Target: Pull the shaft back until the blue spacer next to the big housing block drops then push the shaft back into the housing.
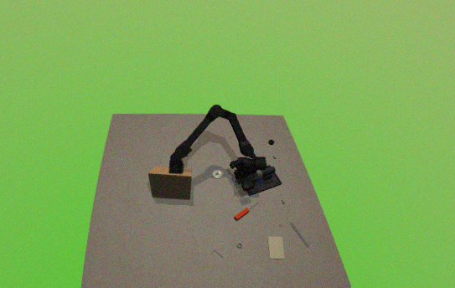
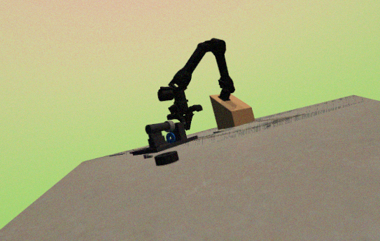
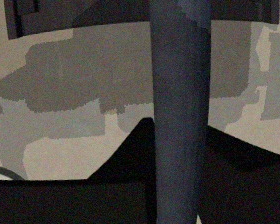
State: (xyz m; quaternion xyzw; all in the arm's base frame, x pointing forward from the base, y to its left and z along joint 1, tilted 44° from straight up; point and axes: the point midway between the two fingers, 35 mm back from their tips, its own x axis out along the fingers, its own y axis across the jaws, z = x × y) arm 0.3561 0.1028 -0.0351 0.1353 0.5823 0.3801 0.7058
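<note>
My gripper [image 2: 188,126] [image 3: 163,125] is shut on the dark blue-grey shaft [image 3: 181,75], which runs upright between the fingers in the wrist view. In the exterior view the housing block [image 2: 155,139], with a dark cylindrical top, stands at the left of the dark base [image 1: 265,187]. A pale grey spacer [image 2: 169,125] sits in line with that top. The blue spacer [image 2: 171,137] [image 1: 258,180] stands on edge lower down, below the shaft line, between the blocks; its exact resting surface is unclear. The shaft's far end and any other spacers cannot be made out.
A wooden box [image 1: 170,185] [image 2: 224,117] carries the arm's base. A black puck [image 1: 271,142] [image 2: 166,158] lies beside the fixture. A white disc [image 1: 217,172], red screwdriver [image 1: 241,214], pale card [image 1: 276,248] and grey rod [image 1: 299,235] lie on the table.
</note>
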